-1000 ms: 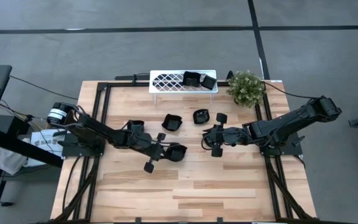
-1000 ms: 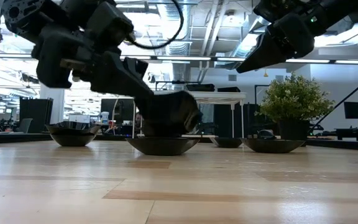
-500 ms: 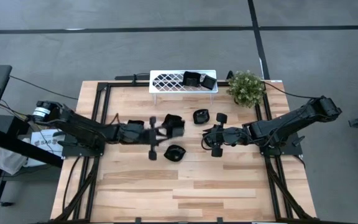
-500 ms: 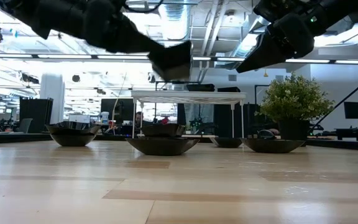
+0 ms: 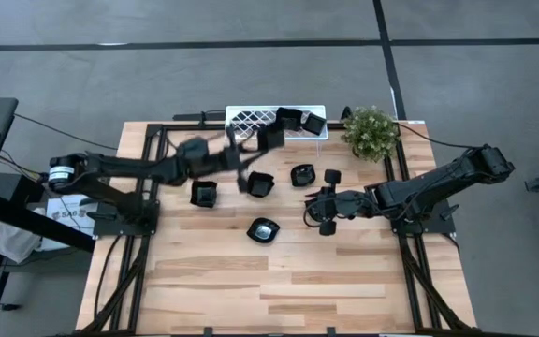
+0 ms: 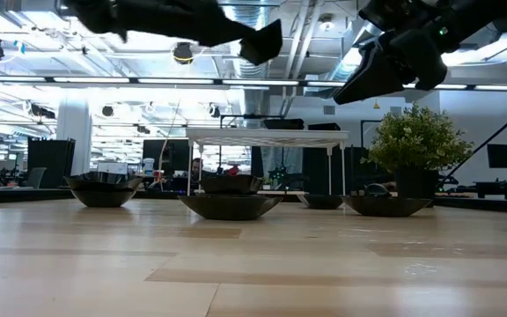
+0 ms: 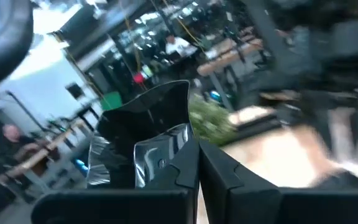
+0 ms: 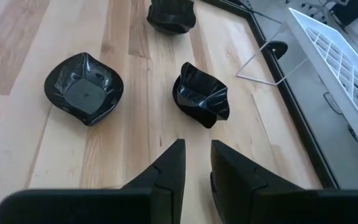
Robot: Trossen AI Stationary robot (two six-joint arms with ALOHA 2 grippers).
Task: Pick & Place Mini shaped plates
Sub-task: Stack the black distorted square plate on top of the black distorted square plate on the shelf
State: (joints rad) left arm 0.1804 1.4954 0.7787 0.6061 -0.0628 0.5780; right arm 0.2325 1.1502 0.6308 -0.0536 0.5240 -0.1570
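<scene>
A small glossy black plate was pinched between the pressed-together fingers of the left gripper, raised well above the table just in front of the white lattice rack. In the low view the gripper and its plate hung high over the tabletop, above the rack's level. Two more black plates already sat on the rack toward its 3 o'clock end. On the wood, five plates lay apart from one another: a squarish one at about 9 o'clock of the group, another just beside it toward the centre, a lobed one toward 2 o'clock, a rounded one at 6 o'clock, and a fifth under the right gripper. The right gripper hovered over the fifth plate, at 3 o'clock of that rounded plate, its fingers slightly parted with nothing between them. A potted plant stood at the table's 1 o'clock corner, beside the rack.
</scene>
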